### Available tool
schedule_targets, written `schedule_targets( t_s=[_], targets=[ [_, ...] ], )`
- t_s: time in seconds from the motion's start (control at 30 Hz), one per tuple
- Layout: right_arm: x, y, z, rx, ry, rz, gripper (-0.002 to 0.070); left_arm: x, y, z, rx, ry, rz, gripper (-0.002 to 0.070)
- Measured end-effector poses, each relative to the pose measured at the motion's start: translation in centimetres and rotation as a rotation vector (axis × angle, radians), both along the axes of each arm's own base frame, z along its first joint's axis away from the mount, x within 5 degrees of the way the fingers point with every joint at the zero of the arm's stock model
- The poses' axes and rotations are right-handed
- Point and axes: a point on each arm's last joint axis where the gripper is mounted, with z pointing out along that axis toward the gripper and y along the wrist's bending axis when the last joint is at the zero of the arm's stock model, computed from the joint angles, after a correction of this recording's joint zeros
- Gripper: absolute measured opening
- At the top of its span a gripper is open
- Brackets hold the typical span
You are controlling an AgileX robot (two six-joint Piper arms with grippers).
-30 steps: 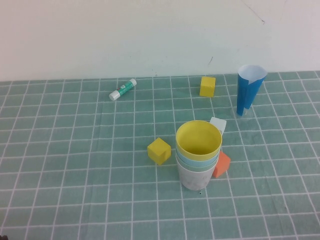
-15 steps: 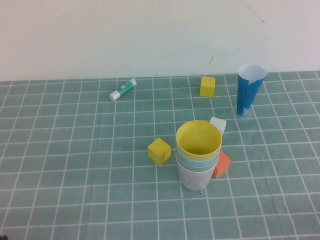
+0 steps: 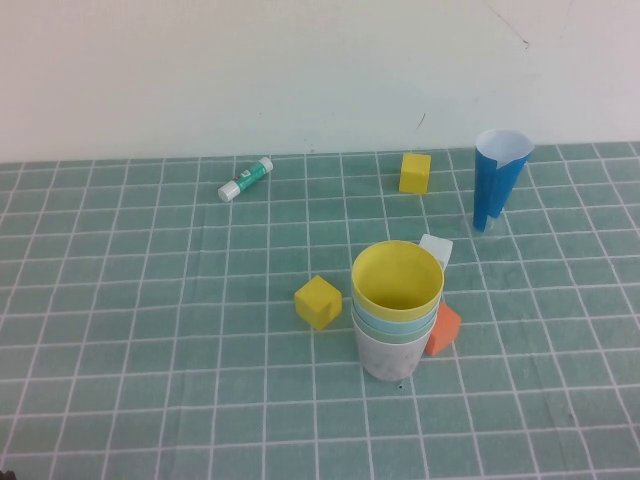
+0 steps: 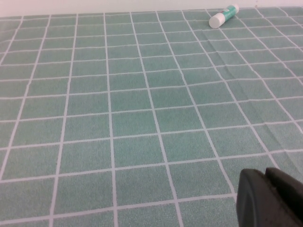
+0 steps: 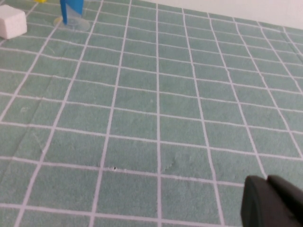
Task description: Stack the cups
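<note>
Covering the table, green tiled cloth [image 3: 150, 300], white wall [image 3: 250, 70], left hand [image 4: 271, 197] clenched, right hand [image 5: 272, 202] clenched.

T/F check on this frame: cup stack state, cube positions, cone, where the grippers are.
1. The yellow cup is the top of the nested stack. True.
2. The orange cube sits far from the stack. False: it is right beside the stack's right side.
3. The blue paper cone lies on its side. False: it stands upright.
4. The left gripper grips a cup. False: it is shut on nothing, over bare mat.
5. The right gripper is shut and empty, away from the cups. True.
</note>
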Motion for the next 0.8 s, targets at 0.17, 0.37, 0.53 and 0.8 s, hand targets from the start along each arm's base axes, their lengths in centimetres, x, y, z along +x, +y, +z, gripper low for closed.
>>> schedule_targets(
  t_s=[0.17,0.37,0.53,0.8],
  targets=[
    [0.00,0.00,0.00,0.000,0.000,0.000,-0.0001,0.00,0.00,0.00,0.000,0.000,0.000,-0.0001],
    [0.00,0.00,0.00,0.000,0.000,0.000,-0.0001,0.02,0.12,0.00,0.010,-0.001,0.020,-0.0002],
    [0.00,0.00,0.05,0.002,-0.002,-0.001,-0.0001,0.04,0.36,0.00,0.018,-0.002,0.063,-0.0002],
    [-0.01,0.00,0.03,0.002,0.001,-0.001,-0.0001,0.04,0.37,0.00,0.020,-0.002,0.065,-0.0002]
  ],
)
